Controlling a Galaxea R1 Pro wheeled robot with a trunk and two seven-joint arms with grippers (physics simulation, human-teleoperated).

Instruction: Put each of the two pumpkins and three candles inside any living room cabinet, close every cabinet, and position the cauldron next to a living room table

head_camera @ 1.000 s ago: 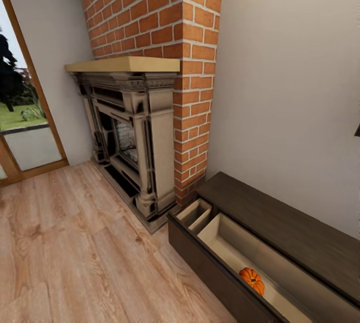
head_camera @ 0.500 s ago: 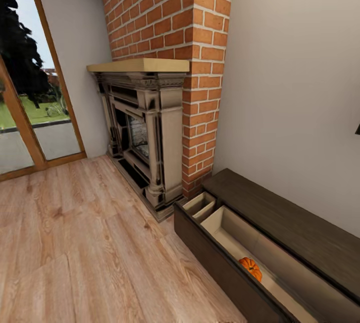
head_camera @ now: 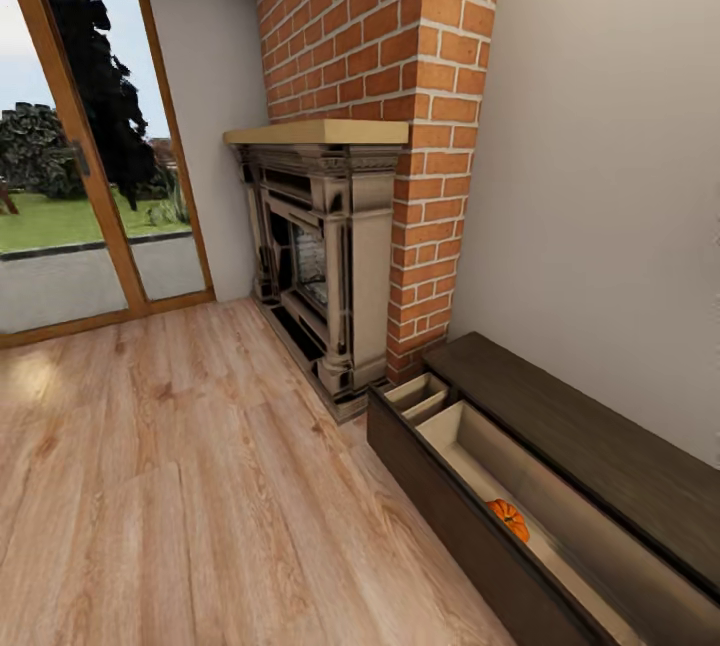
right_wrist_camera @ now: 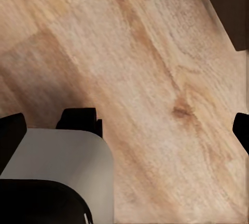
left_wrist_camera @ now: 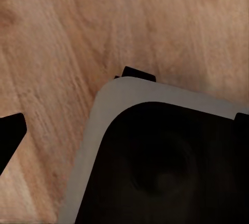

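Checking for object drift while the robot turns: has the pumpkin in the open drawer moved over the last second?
No. The pumpkin keeps its spot against the drawer front wall and the fireplace; the whole head view shifted, so the camera moved.

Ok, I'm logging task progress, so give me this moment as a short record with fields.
setting: living room, wooden floor, brick fireplace
cabinet: drawer pulled open
pumpkin: one, lying inside the open drawer
candles: none in sight
glass door: at the head view's left
left end effector: state unclear
right end effector: state unclear
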